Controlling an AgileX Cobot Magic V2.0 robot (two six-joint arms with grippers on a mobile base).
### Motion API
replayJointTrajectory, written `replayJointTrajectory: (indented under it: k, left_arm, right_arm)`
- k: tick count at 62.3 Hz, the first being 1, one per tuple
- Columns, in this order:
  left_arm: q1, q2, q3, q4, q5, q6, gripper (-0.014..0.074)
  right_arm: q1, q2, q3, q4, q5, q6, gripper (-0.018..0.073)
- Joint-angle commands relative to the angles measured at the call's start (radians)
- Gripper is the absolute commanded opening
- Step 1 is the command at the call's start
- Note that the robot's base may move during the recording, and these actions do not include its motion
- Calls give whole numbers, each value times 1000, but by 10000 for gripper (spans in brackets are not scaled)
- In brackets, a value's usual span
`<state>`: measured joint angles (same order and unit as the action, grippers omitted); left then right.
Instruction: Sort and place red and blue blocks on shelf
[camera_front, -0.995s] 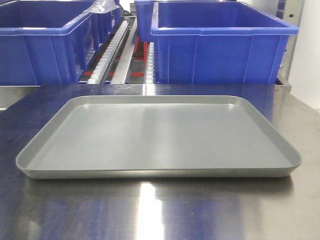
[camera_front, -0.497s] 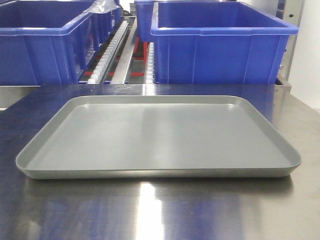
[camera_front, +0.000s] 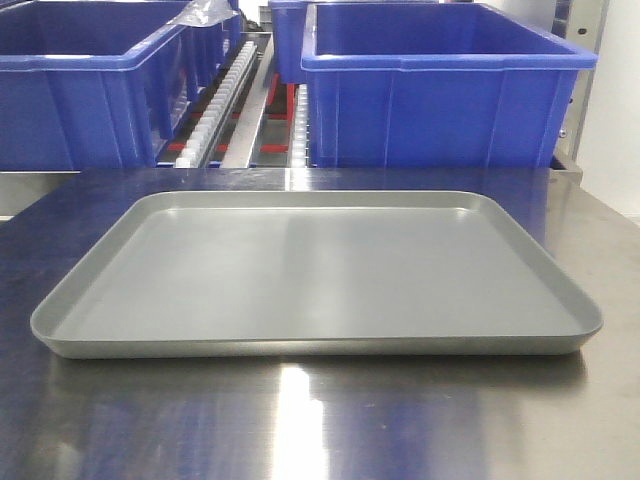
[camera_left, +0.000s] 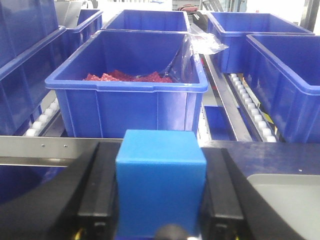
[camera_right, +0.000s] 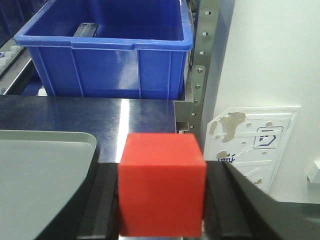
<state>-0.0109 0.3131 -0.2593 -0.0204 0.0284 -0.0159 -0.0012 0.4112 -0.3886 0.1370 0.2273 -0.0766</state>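
While jaws pinch blue block, red block: white panel print illegible.

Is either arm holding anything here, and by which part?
Both. The left gripper holds the blue block by two opposite side faces, jaws pressed flat against them; the right gripper holds the red block the same way.

Left claw: 2 matte black fingers with flat, squared inner pads and broad curved outer shells, a rounded dark knob at 6 o'clock, a small yellow mark at 7 o'clock. Right claw: matching black fingers.
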Motion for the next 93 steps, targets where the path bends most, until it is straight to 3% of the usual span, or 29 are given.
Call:
replayJointTrajectory:
  k: [1,93]
  left_arm:
    - [-1,6,-23,0,-88,2,124]
    - [-1,6,-23,0,-88,2,124]
  right_arm:
    - [-7,3,-28,4,-85,-10,278]
    - [-7,3,-28,4,-85,-10,278]
